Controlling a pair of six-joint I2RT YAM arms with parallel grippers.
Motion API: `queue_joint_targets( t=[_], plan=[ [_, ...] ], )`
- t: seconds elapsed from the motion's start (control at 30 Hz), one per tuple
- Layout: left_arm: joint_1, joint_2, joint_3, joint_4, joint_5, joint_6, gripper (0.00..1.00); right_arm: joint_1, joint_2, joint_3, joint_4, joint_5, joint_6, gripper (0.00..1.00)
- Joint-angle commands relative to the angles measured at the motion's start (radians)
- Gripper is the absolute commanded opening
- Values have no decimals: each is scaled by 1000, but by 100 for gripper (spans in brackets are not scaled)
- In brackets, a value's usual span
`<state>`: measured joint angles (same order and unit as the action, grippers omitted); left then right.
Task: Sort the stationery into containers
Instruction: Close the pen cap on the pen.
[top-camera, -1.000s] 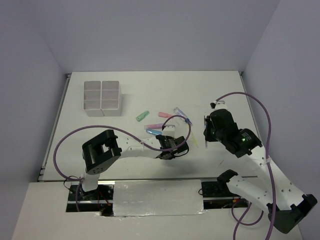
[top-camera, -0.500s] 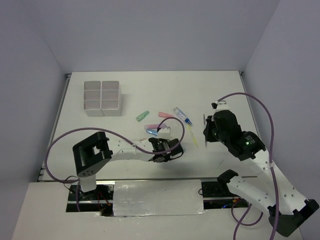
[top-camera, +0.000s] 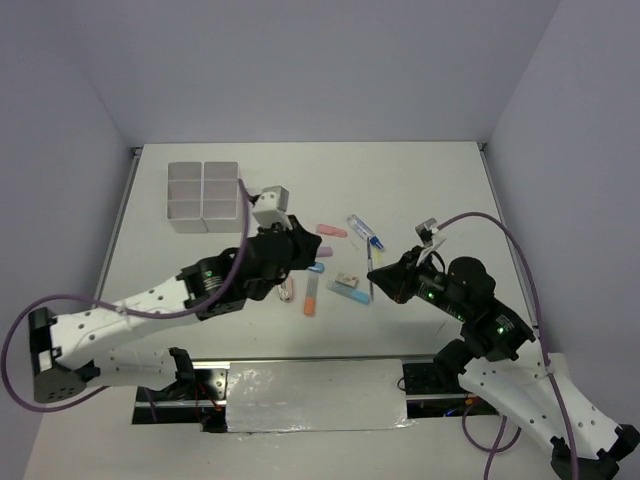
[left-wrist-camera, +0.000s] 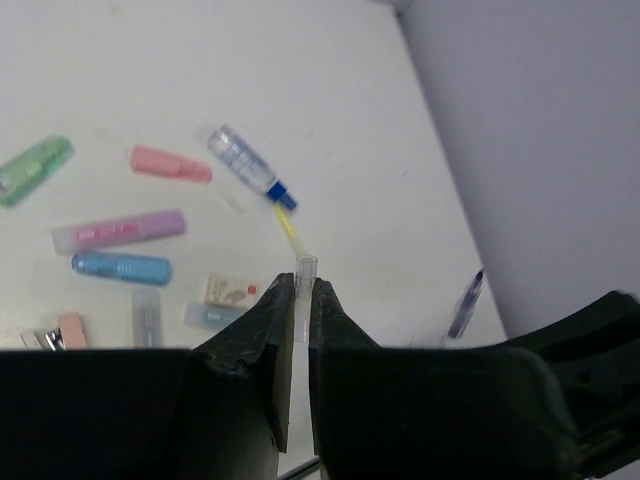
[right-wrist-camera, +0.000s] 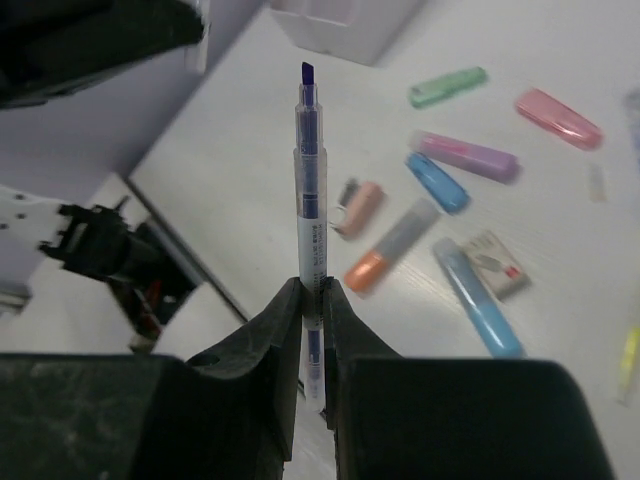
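Note:
My left gripper is shut on a thin clear tube and holds it above the table; from above the gripper hangs over the scattered stationery. My right gripper is shut on a clear pen with a purple tip, held in the air. On the table lie a green stick, a pink one, a purple one, a blue one, an orange one and a blue-tipped clear pen. The containers, six compartments in all, stand at the far left.
A small printed card, a light blue stick and a thin yellow strip lie between the two grippers. The right arm shows close by in the left wrist view. The table's walls rise at left, back and right.
My left arm has lifted off the table and reached up toward the centre. My right gripper has moved nearer and left, now gripping the purple-tipped pen. Several items lie in the same places.

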<state>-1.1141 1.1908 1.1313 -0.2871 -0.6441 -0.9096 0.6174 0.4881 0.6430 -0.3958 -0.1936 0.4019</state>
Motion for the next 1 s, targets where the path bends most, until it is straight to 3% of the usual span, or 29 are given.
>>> queue_joint_targets(
  t=[0.0, 0.07, 0.27, 0.4, 0.6, 0.97],
  plan=[
    [25, -132, -79, 262, 38, 165, 0, 103, -74, -81, 320, -6, 155, 0],
    [31, -207, -132, 375, 83, 199, 0, 190, -79, -97, 363, 99, 178, 0],
    [31, -304, -228, 546, 126, 271, 0, 367, 26, -118, 529, 154, 200, 0],
    [31, -323, -257, 652, 195, 313, 0, 522, 144, -45, 531, 272, 149, 0],
    [31, -319, -254, 649, 230, 336, 0, 584, 237, 23, 528, 342, 97, 0],
    [31, -339, -303, 675, 233, 311, 0, 585, 241, 56, 471, 395, 61, 0]
  ],
)
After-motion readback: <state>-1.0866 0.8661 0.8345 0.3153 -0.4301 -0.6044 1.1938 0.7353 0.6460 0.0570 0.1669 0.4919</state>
